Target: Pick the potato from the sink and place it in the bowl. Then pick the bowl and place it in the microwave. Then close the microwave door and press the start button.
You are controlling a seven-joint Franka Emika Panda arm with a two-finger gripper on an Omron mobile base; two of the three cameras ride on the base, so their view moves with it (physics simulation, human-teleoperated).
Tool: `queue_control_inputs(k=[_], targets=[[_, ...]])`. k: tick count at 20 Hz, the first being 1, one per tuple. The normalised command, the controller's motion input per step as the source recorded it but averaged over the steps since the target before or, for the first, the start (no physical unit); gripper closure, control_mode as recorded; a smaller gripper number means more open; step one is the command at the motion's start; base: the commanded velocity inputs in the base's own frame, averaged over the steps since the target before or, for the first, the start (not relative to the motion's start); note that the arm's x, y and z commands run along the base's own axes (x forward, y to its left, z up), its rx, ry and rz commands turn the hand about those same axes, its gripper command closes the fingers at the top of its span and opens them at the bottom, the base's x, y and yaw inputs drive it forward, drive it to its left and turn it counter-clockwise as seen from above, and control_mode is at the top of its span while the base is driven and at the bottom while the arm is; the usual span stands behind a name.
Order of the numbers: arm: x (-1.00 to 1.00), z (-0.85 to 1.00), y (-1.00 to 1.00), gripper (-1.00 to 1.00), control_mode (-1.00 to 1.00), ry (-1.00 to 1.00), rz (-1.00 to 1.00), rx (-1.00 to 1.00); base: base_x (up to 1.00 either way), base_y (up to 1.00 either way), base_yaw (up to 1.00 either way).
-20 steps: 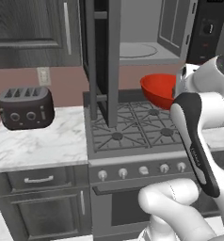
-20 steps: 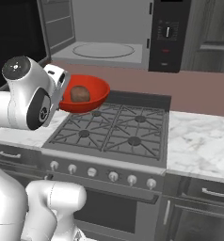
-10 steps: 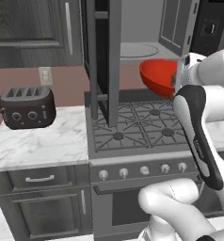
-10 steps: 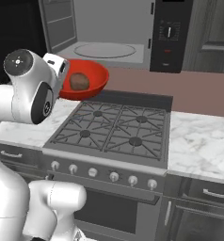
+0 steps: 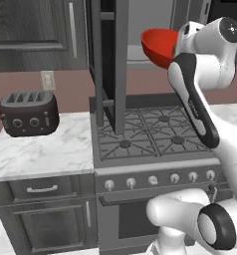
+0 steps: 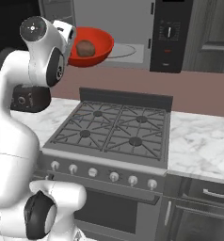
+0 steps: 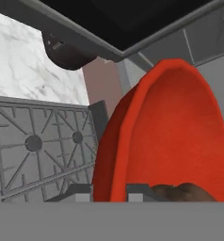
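The red bowl (image 6: 97, 51) hangs in the air in front of the open microwave (image 6: 128, 23), at the height of its grey floor. The potato (image 6: 85, 47) lies inside the bowl. My gripper (image 7: 109, 192) is shut on the bowl's near rim, one fingertip on each side of the wall, with the potato (image 7: 180, 192) just beyond. In the left base view the bowl (image 5: 158, 45) sticks out to the left of my hand. The microwave door (image 5: 108, 64) stands swung open, edge-on, left of the bowl. The sink is out of view.
A gas stove (image 6: 114, 129) lies directly below the bowl. A dark toaster (image 5: 28, 113) sits on the marble counter (image 5: 46, 149) to the left. The microwave's black control panel (image 6: 168, 35) is at the right of the cavity. Dark cabinets hang on both sides.
The arm has lifted the bowl with the potato in it, from just above the stove up to the level of the microwave opening. The grip has not changed.
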Motion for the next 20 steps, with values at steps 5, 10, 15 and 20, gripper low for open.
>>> queue_control_inputs(k=[5,10,15,20], targets=[[1.00,0.16,0.00,1.00,-1.00,0.01,0.00,0.00,0.00,0.00,0.00],[0.97,0.00,0.00,1.00,-1.00,0.05,0.00,0.00,0.00,0.00,0.00],[0.97,-0.06,0.00,1.00,-1.00,0.08,0.00,-0.03,0.00,0.00,0.00],[0.86,-0.10,0.00,1.00,-1.00,0.08,0.00,-0.03,0.00,0.00,0.00]])
